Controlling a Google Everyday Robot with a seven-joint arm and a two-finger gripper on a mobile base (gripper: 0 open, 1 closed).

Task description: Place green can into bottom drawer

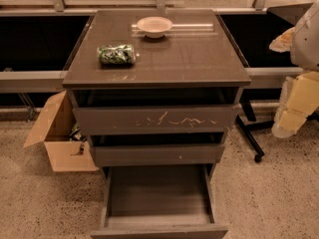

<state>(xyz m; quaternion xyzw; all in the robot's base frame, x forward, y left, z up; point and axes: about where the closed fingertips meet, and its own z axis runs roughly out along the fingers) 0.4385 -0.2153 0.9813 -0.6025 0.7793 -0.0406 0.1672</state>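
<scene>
The green can (116, 54) lies on its side on the left part of the cabinet top (199, 59); it is dented, shiny green with white markings. The bottom drawer (158, 229) is pulled far out at the foot of the cabinet, and its dark inside shows nothing in it. My arm comes in at the right edge of the view, with pale blocky parts that I take for my gripper (295, 106). It hangs beside the cabinet's right side, far from the can, and holds nothing that I can see.
A pale round bowl (154, 26) stands at the back of the cabinet top. The top drawer with white scratches (155, 119) and the middle drawer (157, 154) are slightly open. An open cardboard box (59, 139) stands on the floor at the left. A black wheeled leg (250, 141) is at the right.
</scene>
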